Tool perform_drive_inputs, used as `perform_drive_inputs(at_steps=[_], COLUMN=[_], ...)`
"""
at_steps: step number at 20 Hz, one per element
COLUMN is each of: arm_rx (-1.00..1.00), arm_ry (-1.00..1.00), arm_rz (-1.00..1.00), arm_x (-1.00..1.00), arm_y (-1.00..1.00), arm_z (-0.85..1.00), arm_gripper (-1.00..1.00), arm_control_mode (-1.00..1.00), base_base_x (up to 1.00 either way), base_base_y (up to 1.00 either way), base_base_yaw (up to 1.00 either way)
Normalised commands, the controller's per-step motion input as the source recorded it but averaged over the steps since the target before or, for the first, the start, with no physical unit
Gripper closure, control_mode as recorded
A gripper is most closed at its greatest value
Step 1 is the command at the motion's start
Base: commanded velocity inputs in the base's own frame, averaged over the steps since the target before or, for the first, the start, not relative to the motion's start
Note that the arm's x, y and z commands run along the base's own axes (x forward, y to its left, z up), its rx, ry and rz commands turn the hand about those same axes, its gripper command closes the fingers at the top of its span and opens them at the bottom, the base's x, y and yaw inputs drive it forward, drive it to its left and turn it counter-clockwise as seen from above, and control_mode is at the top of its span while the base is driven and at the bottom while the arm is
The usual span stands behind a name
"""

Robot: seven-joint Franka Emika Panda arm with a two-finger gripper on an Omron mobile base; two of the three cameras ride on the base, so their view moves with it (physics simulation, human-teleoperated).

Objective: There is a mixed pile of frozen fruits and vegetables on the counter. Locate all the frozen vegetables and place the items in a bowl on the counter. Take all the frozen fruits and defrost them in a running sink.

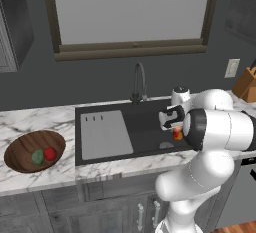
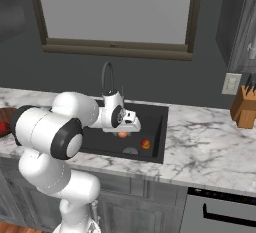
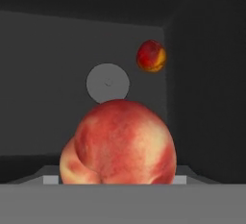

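ITEM peach [image 3: 120, 143] | HELD pinched in jaws of gripper [image 2: 125, 128] above sink [image 1: 145, 127], right of centre | BELOW nectarine [image 3: 152, 56] near drain [image 3: 107, 82] | RISK dropped from height it may bounce, knock nectarine | BOWL [image 1: 20, 149] far left on tabletop.

No readable txt or labels anywhere.
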Motion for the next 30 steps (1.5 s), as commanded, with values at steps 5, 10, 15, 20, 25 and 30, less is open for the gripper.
perform_drive_inputs(at_steps=[5,10,15,20,25,30], arm_rx=[0.05,0.09,0.08,0.04,0.0,0.0], arm_ry=[0.06,0.04,0.07,0.04,0.03,0.04], arm_rz=[-0.01,0.0,0.0,0.0,0.02,0.03], arm_x=[0.41,0.42,0.35,0.39,0.45,0.43], arm_y=[-0.01,-0.01,-0.08,-0.09,-0.03,0.0], arm_z=[-0.37,-0.46,-0.37,-0.37,-0.3,-0.29], arm_gripper=[1.0,1.0,1.0,1.0,1.0,1.0], arm_control_mode=[-1.0,-1.0,-1.0,-1.0,-1.0,-1.0], base_base_x=[0.0,0.0,0.0,0.0,0.0,0.0], base_base_y=[0.0,0.0,0.0,0.0,0.0,0.0], base_base_yaw=[0.0,0.0,0.0,0.0,0.0,0.0])
